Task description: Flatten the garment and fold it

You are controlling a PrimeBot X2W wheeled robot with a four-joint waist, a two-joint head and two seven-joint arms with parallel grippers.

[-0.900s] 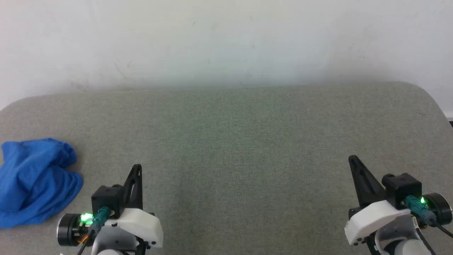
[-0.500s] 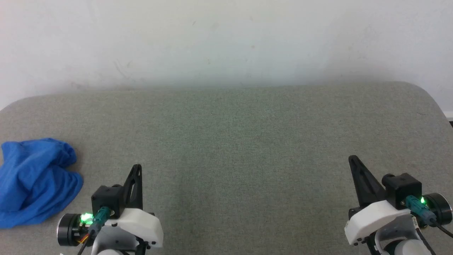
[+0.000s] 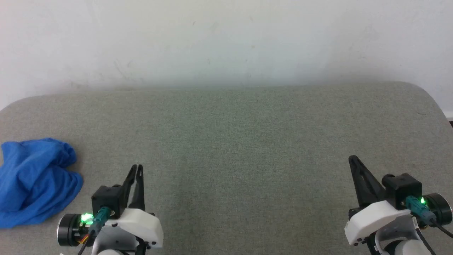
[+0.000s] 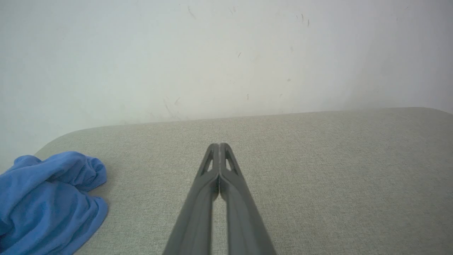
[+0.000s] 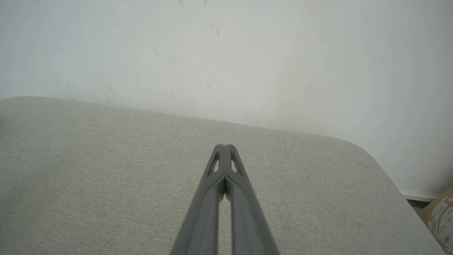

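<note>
The garment (image 3: 35, 182) is a crumpled bright blue heap at the far left of the grey fabric surface (image 3: 230, 141), cut by the view's left edge; only plain blue cloth shows. In the left wrist view the garment (image 4: 46, 202) lies to the lower left, apart from the fingers. My left gripper (image 3: 136, 167) is held well above the surface, to the right of the heap, shut on nothing, its tips meeting (image 4: 219, 145). My right gripper (image 3: 352, 158) rests at the lower right, far from the cloth, shut and empty, tips together (image 5: 224, 146).
A white wall (image 3: 226, 42) rises right behind the surface's rounded back edge. The surface's right corner curves off at the far right (image 5: 371, 159), with a patch of floor and a brown patterned thing (image 5: 440, 216) beyond it.
In the head view a thin slit now shows between the left gripper's fingers below the tips. The garment and the right arm have not moved.
</note>
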